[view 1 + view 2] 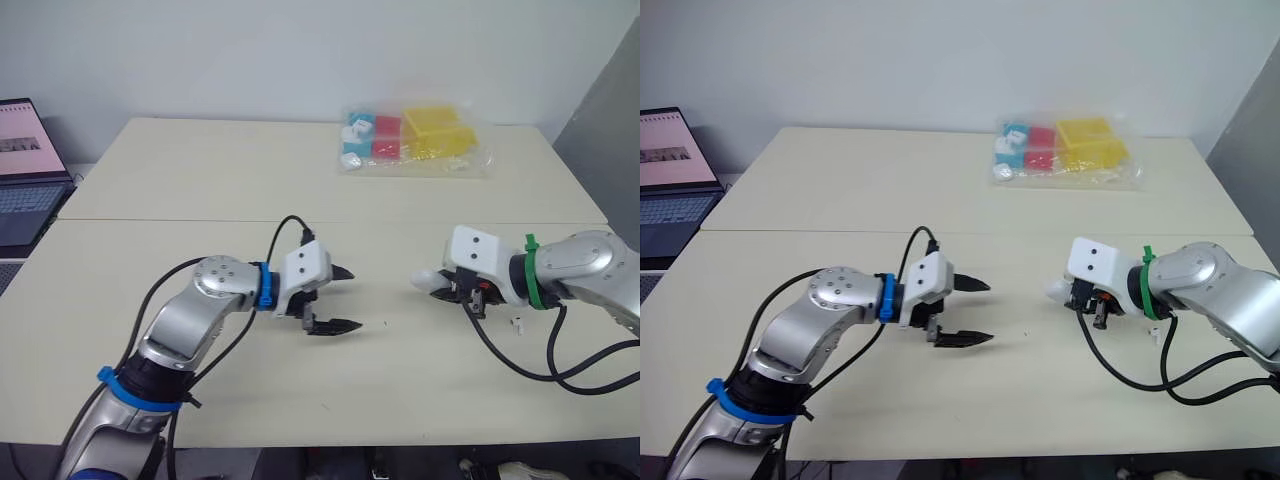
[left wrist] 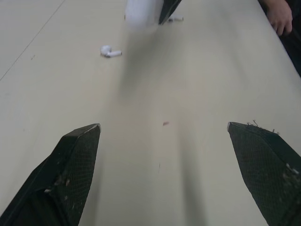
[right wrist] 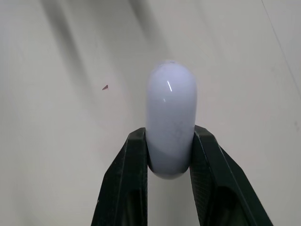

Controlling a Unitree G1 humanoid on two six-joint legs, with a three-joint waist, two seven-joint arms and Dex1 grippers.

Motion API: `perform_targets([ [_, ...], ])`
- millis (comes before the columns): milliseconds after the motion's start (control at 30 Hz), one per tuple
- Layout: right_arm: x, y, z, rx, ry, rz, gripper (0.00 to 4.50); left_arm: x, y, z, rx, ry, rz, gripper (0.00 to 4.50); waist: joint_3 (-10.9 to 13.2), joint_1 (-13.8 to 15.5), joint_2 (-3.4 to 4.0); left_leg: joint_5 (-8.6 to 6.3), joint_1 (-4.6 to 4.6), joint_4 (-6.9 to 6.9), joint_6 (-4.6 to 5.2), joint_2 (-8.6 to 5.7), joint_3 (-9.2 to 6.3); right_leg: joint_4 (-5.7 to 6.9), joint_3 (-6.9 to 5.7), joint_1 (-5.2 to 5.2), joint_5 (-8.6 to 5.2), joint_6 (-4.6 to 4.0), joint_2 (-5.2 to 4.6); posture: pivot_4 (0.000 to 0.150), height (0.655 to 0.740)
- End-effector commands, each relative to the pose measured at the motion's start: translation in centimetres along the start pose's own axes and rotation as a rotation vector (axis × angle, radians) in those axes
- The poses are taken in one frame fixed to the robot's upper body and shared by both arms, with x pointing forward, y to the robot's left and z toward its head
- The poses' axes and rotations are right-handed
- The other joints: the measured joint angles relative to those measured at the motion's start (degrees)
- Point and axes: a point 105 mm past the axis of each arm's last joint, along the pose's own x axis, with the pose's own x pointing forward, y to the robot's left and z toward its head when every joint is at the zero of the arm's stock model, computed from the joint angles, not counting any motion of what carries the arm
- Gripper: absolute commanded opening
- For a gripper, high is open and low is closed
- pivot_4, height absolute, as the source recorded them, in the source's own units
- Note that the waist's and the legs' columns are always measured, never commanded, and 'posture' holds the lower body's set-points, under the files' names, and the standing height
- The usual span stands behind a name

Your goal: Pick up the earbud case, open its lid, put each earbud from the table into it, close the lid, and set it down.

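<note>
The white earbud case (image 3: 170, 117) is pinched between my right gripper's (image 1: 442, 286) two black fingers (image 3: 135, 155), lid closed, just above the table right of centre. My left gripper (image 1: 352, 298) hovers low over the table's middle, open and with nothing between its fingers, pointing toward the case (image 1: 427, 280). One white earbud (image 2: 109, 51) lies on the table beneath my right gripper. A second earbud (image 2: 176, 19) lies just past the case. A small white earbud (image 1: 518, 323) also lies beside my right wrist.
A clear bag of coloured blocks (image 1: 410, 140) rests at the table's far edge, right of centre. An open laptop (image 1: 25, 170) stands off the left edge. A person's hand (image 2: 280, 14) rests at the table's edge.
</note>
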Motion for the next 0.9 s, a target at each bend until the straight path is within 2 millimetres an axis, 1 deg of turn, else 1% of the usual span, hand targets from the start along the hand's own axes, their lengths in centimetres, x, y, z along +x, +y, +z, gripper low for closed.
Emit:
perform_targets([
  [33,-0.2,-0.3,1.5,-0.113,-0.028,0.003,0.79,1.2,-0.3,1.6,0.046,-0.014,0.008,4.50,0.00,0.00,0.00,0.00,0.01,0.00,0.00,0.00,0.00,0.03,0.01,0.00,0.00,0.00,0.00,0.150,0.7359],
  [133,0.0,-0.2,2.3,-0.162,-0.038,0.018,0.79,2.4,0.0,2.0,0.067,-0.012,0.025,4.50,0.00,0.03,0.00,0.00,0.02,0.03,0.00,-0.01,-0.02,0.10,0.01,0.00,0.00,-0.01,0.00,0.150,0.7359],
  [233,0.0,-0.6,2.8,-0.182,-0.039,0.019,0.79,2.9,0.7,2.1,0.084,0.000,0.056,4.50,0.00,0.02,0.00,0.00,0.05,0.06,0.00,-0.02,-0.02,0.16,0.02,0.01,0.01,-0.01,0.00,0.150,0.7359],
  [467,0.3,-0.4,3.3,-0.181,-0.042,0.032,0.79,3.4,1.1,2.6,0.107,0.000,0.068,4.50,0.00,0.10,0.00,0.00,0.05,0.06,0.00,-0.02,-0.01,0.19,0.03,0.02,0.00,-0.02,-0.01,0.150,0.7359],
  [567,0.4,-0.2,3.4,-0.180,-0.040,0.040,0.79,3.5,0.9,3.0,0.117,-0.014,0.060,4.50,0.00,0.11,0.00,0.01,0.05,0.10,0.00,-0.05,-0.01,0.19,0.03,0.04,0.00,-0.02,-0.03,0.150,0.7359],
  [900,0.5,-0.1,3.2,-0.178,-0.035,0.048,0.79,3.5,0.6,3.2,0.149,-0.020,0.042,4.50,0.00,0.09,0.00,0.01,0.08,0.12,0.00,-0.04,-0.03,0.25,0.03,0.05,0.01,-0.03,-0.02,0.150,0.7359],
])
